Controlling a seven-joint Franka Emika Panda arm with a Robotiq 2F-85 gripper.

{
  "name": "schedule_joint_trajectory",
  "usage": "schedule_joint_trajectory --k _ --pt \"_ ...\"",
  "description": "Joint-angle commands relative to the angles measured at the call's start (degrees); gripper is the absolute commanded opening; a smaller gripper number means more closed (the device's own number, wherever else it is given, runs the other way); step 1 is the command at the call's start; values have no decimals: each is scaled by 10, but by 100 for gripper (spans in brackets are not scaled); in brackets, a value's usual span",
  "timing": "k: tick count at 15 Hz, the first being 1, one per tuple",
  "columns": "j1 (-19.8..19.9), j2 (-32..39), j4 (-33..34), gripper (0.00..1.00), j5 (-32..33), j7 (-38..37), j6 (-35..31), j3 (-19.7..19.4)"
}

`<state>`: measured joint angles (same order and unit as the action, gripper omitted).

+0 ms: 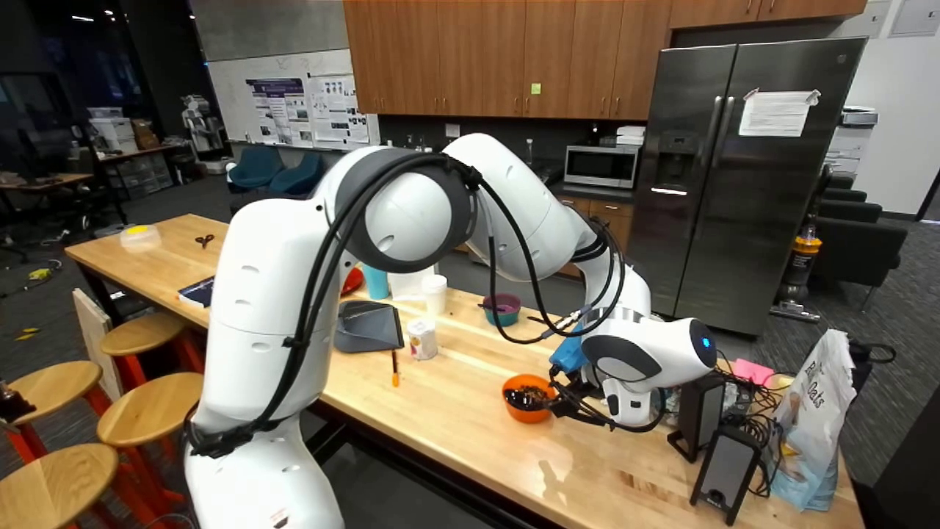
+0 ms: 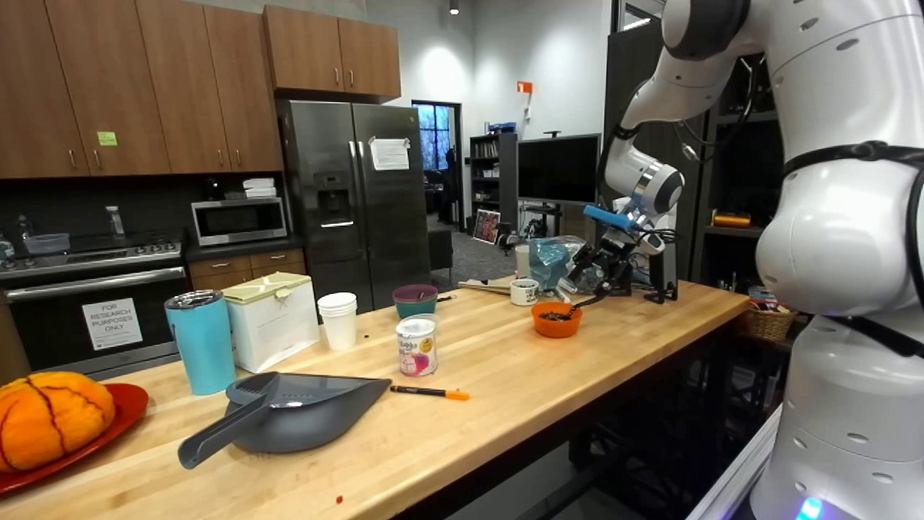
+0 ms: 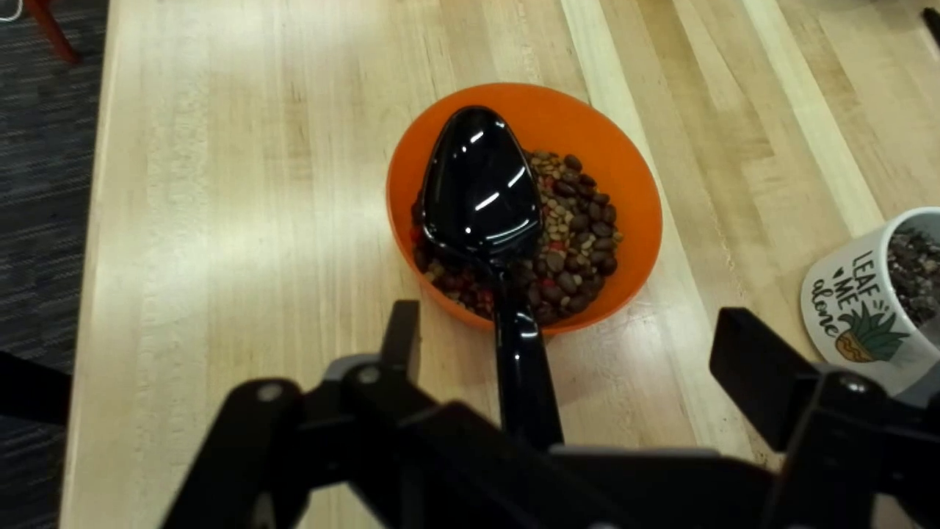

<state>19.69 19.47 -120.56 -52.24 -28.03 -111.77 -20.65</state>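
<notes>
Wrist view: gripper [image 3: 571, 334] spread wide, fingers well apart, nothing clamped. The black spoon [image 3: 481, 184] lies with its head in the orange bowl [image 3: 576, 121], over a bean-and-grain mix [image 3: 580, 239]; the handle passes over the rim and down between the fingers, nearer the picture-left one, its end hidden under the gripper body. No finger contact visible. A clean pinch seems to call for centring on the handle before closing, else one finger probably meets it early and swings the spoon or drags the bowl (light plastic, by the look of it). White mug [image 3: 844, 316] sits near the picture-right finger; worth leaving room there.

In an exterior view: arm [image 1: 407, 213] reaches over the table [image 1: 455, 411], gripper low, just beside the bowl. Two black speakers [image 1: 701, 415] stand near the wrist, so small, slow moves look safest.

In an exterior view: handle appears to slant up toward the gripper; matching that tilt should give a firmer hold. Dustpan [image 2: 310, 422] and orange marker [image 2: 430, 392] lie well apart from it.
</notes>
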Motion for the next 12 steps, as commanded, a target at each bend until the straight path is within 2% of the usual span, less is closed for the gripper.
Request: schedule_joint_trajectory --k 1,12 --pt "4 26 25 100 0 -14 10 3" --pt "3 50 35 100 2 -18 2 5"
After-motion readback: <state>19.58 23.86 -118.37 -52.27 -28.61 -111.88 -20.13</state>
